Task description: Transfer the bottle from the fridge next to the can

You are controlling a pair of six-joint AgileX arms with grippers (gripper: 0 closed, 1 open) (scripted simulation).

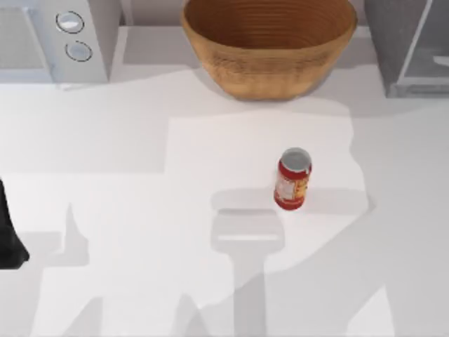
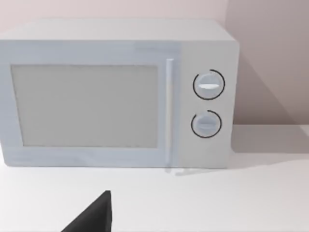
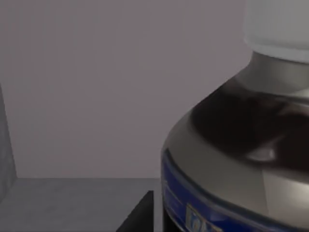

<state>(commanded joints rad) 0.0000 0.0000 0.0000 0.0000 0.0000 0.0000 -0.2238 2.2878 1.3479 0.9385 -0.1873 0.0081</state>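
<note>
From left to right across the white table (image 1: 140,281) in the top view: the left arm sits parked at the far left edge, showing as a dark shape (image 1: 10,239). Whether its fingers are open or closed cannot be told. Behind it, in the back left corner, stands a white microwave (image 1: 52,38) with two round knobs; the left wrist view faces its closed door (image 2: 84,106), so its inside is hidden.

At the back centre sits a wide woven basket (image 1: 270,45). What can be seen of its inside looks empty.

Right of centre, the can (image 1: 292,179) stands upright by itself, red with a silver top.

In the back right corner is the fridge (image 1: 410,45), partly in view. The right wrist view looks into a grey, shadowed interior, where the bottle (image 3: 241,145) stands very close to the camera, white cap, dark neck and blue label band visible. So the bottle is still in the fridge, well apart from the can. A dark fingertip (image 3: 137,215) shows beside the bottle, but whether the right gripper holds it cannot be told.

Risks, as a judgement: the camera is so near that the fingers could nudge the tall bottle over inside the fridge. A loose or off-centre hold could let it slip on the way out, or clip the fridge wall. Setting it down too close could topple the can.
</note>
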